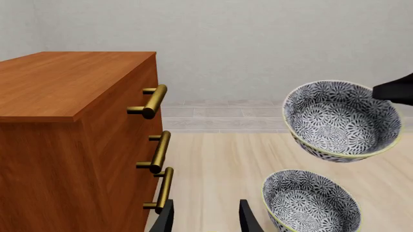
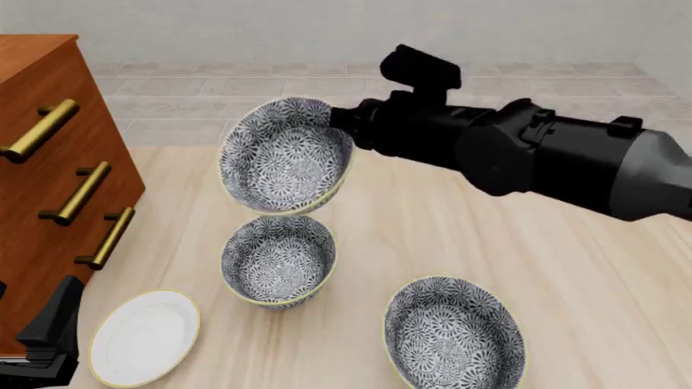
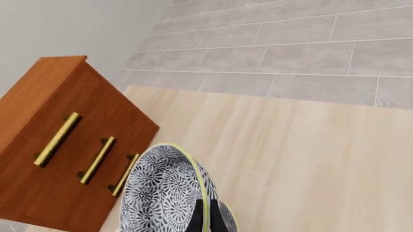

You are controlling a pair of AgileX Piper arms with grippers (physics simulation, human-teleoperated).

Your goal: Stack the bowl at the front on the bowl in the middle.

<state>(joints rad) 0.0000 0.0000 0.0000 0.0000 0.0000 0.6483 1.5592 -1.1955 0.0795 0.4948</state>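
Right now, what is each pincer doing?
Left pincer: open, holding nothing.
Right pincer: closed on the rim of a bowl, lifted and tilted above the bowl in the middle.

I see a pale matt wood-grain worktop [image 2: 605,292], glossy patterned bowls, brass handles [image 2: 44,130] and a reddish wood cabinet [image 2: 32,194].

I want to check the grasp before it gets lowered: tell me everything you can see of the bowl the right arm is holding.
The bowl is a deep round bowl, blue-grey and white floral inside and out, with a thin cream rim. It hangs in the air, tilted, directly above the bowl in the middle. The right gripper pinches its rim; nothing else touches it.
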